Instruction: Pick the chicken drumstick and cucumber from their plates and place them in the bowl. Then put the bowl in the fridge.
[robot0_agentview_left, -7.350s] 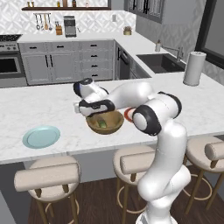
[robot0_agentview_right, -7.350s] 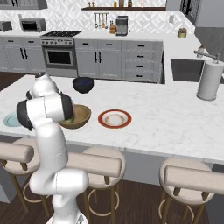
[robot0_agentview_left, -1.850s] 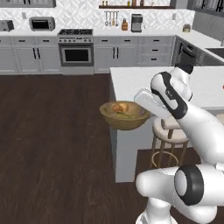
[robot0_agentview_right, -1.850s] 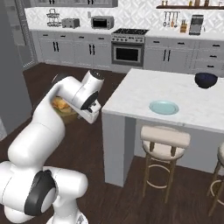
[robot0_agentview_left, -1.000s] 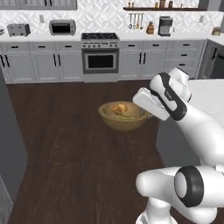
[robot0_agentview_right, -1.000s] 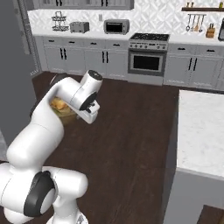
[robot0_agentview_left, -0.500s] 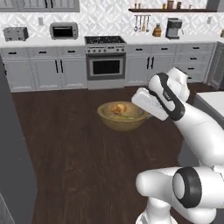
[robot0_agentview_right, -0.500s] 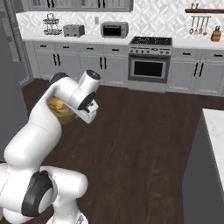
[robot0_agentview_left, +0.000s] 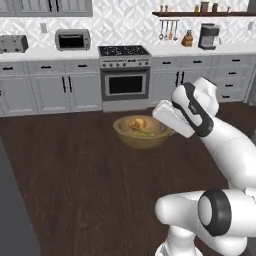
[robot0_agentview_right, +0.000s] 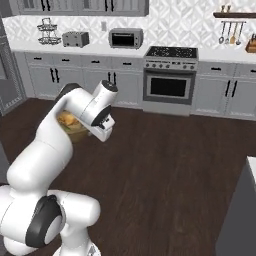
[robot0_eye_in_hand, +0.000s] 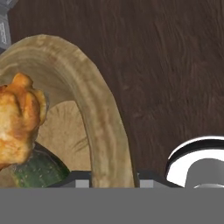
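I hold the wooden bowl (robot0_agentview_left: 141, 137) in the air above the dark floor, and it also appears behind my arm (robot0_agentview_right: 75, 132). My gripper (robot0_eye_in_hand: 111, 181) is shut on its thick rim (robot0_eye_in_hand: 99, 118), one finger inside and one outside; the hand (robot0_agentview_left: 168, 130) grips the bowl's right side. Inside lie the golden-brown chicken drumstick (robot0_eye_in_hand: 17, 118) (robot0_agentview_left: 135, 123) (robot0_agentview_right: 68, 120) and, under it, the green cucumber (robot0_eye_in_hand: 38, 170) (robot0_agentview_left: 145, 133). A tall grey panelled front at the far left looks like the fridge (robot0_agentview_right: 7, 75). The plates are out of view.
Grey cabinets with a stove (robot0_agentview_left: 125, 80), a microwave (robot0_agentview_left: 73, 39) and a toaster (robot0_agentview_right: 75, 38) line the far wall. The island's corner (robot0_agentview_right: 250, 165) juts in at the right. A dark grey slab (robot0_agentview_left: 15, 210) stands close at the lower left. Open wooden floor lies between.
The whole picture has shifted as the base drives and turns away from the island, which has slid off to the right. The bowl stays held in the gripper.
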